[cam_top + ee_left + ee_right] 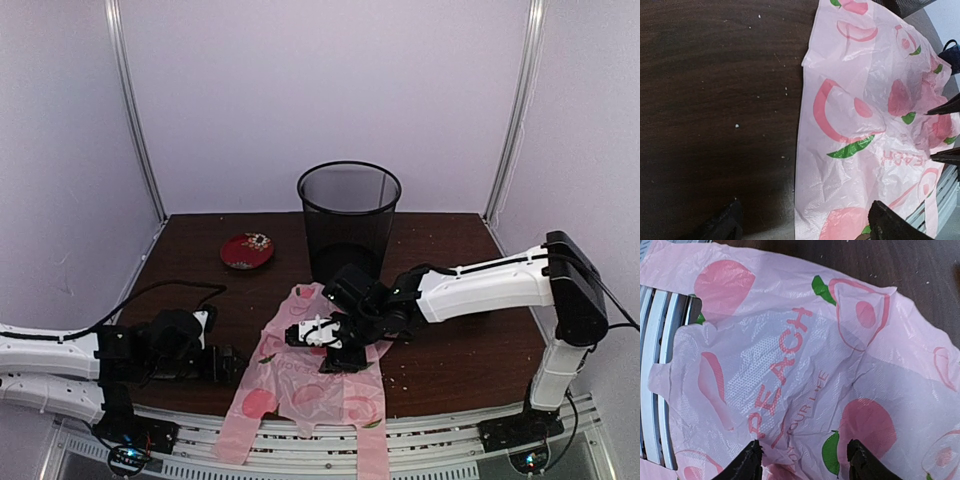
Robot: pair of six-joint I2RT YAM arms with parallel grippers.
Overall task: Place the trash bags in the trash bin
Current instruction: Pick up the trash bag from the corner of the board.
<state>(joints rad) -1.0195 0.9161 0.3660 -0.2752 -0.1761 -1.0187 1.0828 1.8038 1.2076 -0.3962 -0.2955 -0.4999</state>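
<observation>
A dark brown wooden table (470, 350) stands in a booth with pale lilac walls (330, 90) and slanted metal posts (135, 110) at the back corners. A small red dish (247, 250), with what may be a floral pattern, sits toward the back left of the tabletop. White crumbs (736, 126) are scattered over the wood. A white slotted rail (440, 425) runs along the near edge.

The trash bag (805, 365) fills nearly my whole frame, spread out and crinkled, pale pink with peach prints, green leaves and the word PEACH running up the middle. My claw (804, 461) shows two black fingertips (747, 462) at the bottom edge, spread apart over the plastic. Dark worktop (920, 270) shows at upper right, and white rails (655, 340) run down the left edge.
</observation>
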